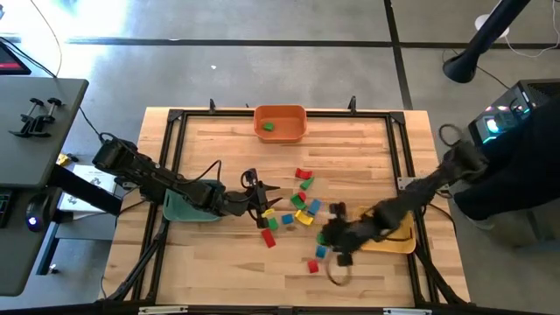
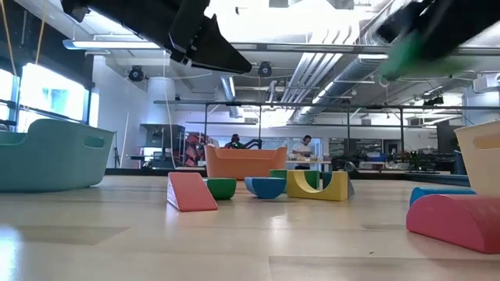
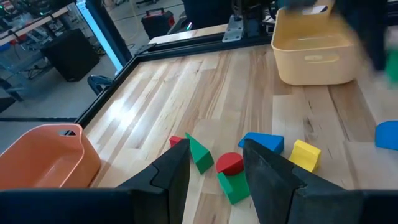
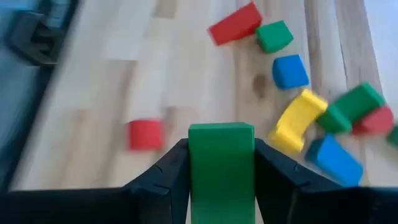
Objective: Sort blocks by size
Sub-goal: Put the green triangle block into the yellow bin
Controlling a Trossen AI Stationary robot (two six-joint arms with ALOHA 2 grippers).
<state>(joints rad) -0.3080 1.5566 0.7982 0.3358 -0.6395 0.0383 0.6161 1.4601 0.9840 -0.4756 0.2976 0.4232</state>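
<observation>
A: Where's your right gripper (image 4: 221,163) against the blocks?

B: Your right wrist view has a green block (image 4: 221,168) sitting square between the two dark fingers (image 4: 166,177), both pressed to its sides. Clamped on it. From above, that gripper (image 1: 331,238) is over the table beside the yellow bin (image 1: 404,241), with the rest of the blocks (image 1: 297,203) scattered near mid-table.

A: And your left?

B: Left gripper (image 3: 216,163) hangs over the scatter with its fingers apart and nothing between them. Past them you see a green wedge (image 3: 199,152), a red round-topped piece (image 3: 230,163) and another green block (image 3: 234,185) on the wood. From above it (image 1: 256,201) sits at the pile's left edge.

A: Anything you can't make out?

B: The held block is cut off at the bottom in the wrist view, so its full length is unclear. In the low view it's only a green smear (image 2: 410,53) high up. The overhead shows a small green piece in the orange bin (image 1: 280,123); the low view shows only that bin's wall (image 2: 245,162).

A: Teal bin?

B: Under your left arm in the overhead (image 1: 188,208); contents hidden.
</observation>
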